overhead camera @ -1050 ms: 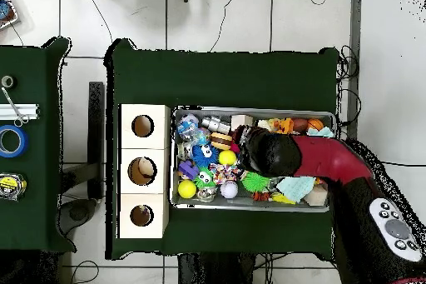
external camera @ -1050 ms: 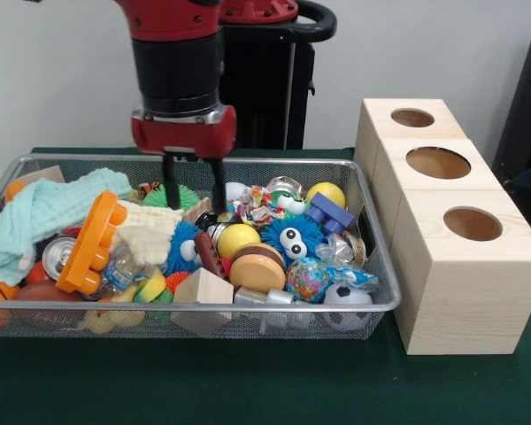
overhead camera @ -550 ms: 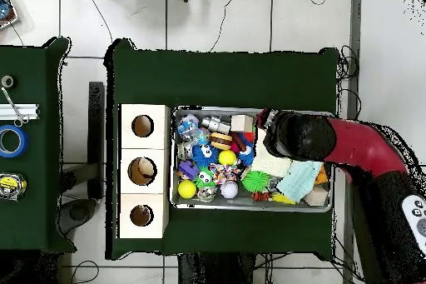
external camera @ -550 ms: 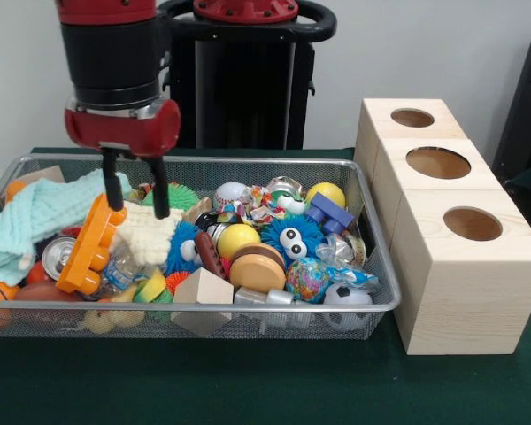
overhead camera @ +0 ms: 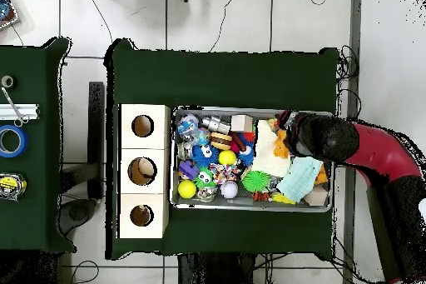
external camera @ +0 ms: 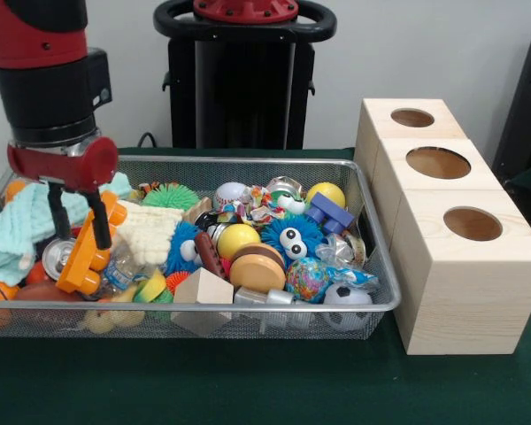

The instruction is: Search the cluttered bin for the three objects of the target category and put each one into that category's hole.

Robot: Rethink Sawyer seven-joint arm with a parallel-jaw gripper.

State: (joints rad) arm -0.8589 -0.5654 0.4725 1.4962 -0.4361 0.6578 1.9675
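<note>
Toys heaped in one wire mesh bin [external camera: 372, 208], with three wooden boxes [external camera: 465, 266] beside it, each with one round hole on top.

We count two yellow balls [external camera: 237, 239], one soccer ball [external camera: 347, 297], two blue fuzzy toys with eyes [external camera: 292, 237], one wooden cube [external camera: 203, 292], one soda can [external camera: 57, 255], one orange plastic block [external camera: 90, 243] and one mint cloth [external camera: 22, 226]; which category is the target we cannot tell. Everything sits on a dark green table [external camera: 248, 381] before a pale wall; from overhead, a tiled floor surrounds it. At the bin's 9 o'clock end in the front view, the red and black arm hangs vertically, its gripper [external camera: 73, 212] spread, its two black fingers [external camera: 97, 221] straddling the orange block's upper end, apparently empty.
</note>
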